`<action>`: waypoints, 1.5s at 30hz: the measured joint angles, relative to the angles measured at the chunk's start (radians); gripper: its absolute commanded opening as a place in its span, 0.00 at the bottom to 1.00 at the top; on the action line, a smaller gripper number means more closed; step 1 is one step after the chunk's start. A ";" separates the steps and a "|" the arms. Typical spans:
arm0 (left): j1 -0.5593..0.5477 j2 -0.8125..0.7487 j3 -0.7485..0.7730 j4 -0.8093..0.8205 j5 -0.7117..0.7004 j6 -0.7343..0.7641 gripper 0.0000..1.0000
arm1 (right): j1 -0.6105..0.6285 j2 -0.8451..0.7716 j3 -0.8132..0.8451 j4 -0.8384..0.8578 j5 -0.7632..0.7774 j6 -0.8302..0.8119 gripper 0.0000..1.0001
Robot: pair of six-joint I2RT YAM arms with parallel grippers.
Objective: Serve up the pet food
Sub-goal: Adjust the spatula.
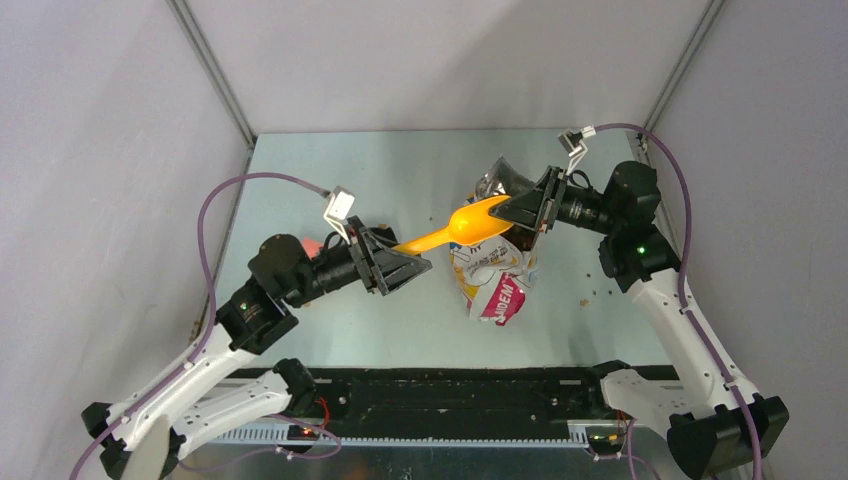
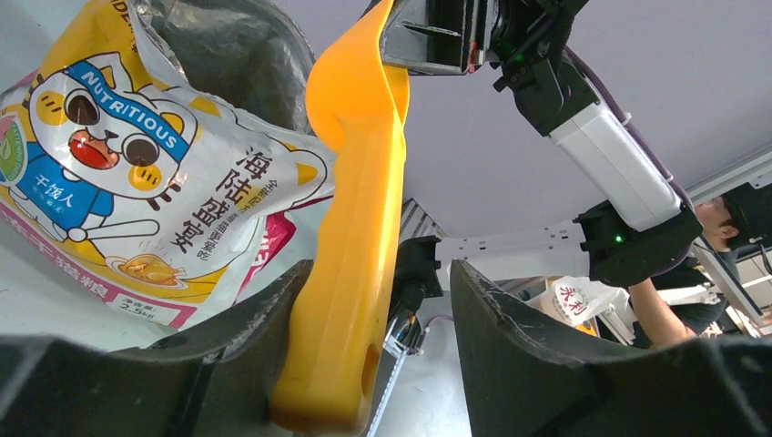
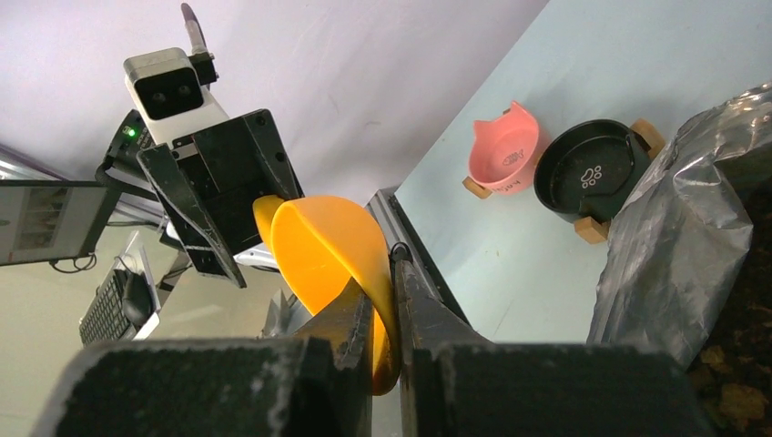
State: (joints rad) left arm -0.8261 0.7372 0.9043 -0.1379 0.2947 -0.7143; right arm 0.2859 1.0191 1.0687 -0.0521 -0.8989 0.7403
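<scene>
A yellow scoop (image 1: 470, 222) hangs in the air between both arms, above the table. My right gripper (image 1: 500, 212) is shut on the rim of the scoop's bowl (image 3: 328, 246), pinching it between both fingers. My left gripper (image 1: 420, 262) stands open around the scoop's handle (image 2: 350, 228); the handle lies against one finger, with a clear gap to the other. The cartoon-cat bag (image 1: 492, 275) stands open just under the scoop. Brown bits of pet food (image 3: 733, 396) show inside the bag's silver mouth at the edge of the right wrist view.
A pink cat-ear bowl (image 3: 501, 155) and a black paw-print bowl (image 3: 592, 168) sit side by side on wooden stands at the table's left. In the top view the pink bowl (image 1: 312, 245) peeks out behind my left arm. A few loose pellets (image 1: 590, 298) lie right of the bag.
</scene>
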 measured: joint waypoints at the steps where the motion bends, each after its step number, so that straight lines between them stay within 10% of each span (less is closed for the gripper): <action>1: 0.000 -0.007 -0.006 0.004 -0.003 0.000 0.58 | 0.000 0.000 0.000 -0.001 0.000 0.000 0.00; 18: 0.016 0.001 -0.106 0.205 0.000 -0.106 0.47 | 0.016 0.016 0.003 -0.034 -0.002 -0.003 0.00; 25: 0.021 0.005 -0.106 0.230 0.009 -0.133 0.04 | 0.019 0.018 0.007 -0.032 -0.008 -0.002 0.00; 31: 0.022 0.009 -0.106 0.229 0.003 -0.150 0.00 | 0.019 0.019 0.007 -0.036 -0.011 -0.007 0.02; 38: 0.021 -0.023 -0.146 0.233 -0.048 -0.150 0.00 | 0.016 0.016 0.008 -0.063 0.026 -0.038 0.73; 45: 0.021 -0.063 -0.177 0.221 -0.156 -0.150 0.00 | -0.032 -0.010 0.009 -0.105 0.068 -0.095 0.91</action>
State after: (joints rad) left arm -0.8051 0.6743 0.7273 0.0834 0.1387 -0.8646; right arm 0.2543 1.0092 1.0775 -0.1574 -0.8314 0.6453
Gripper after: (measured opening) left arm 0.319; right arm 0.870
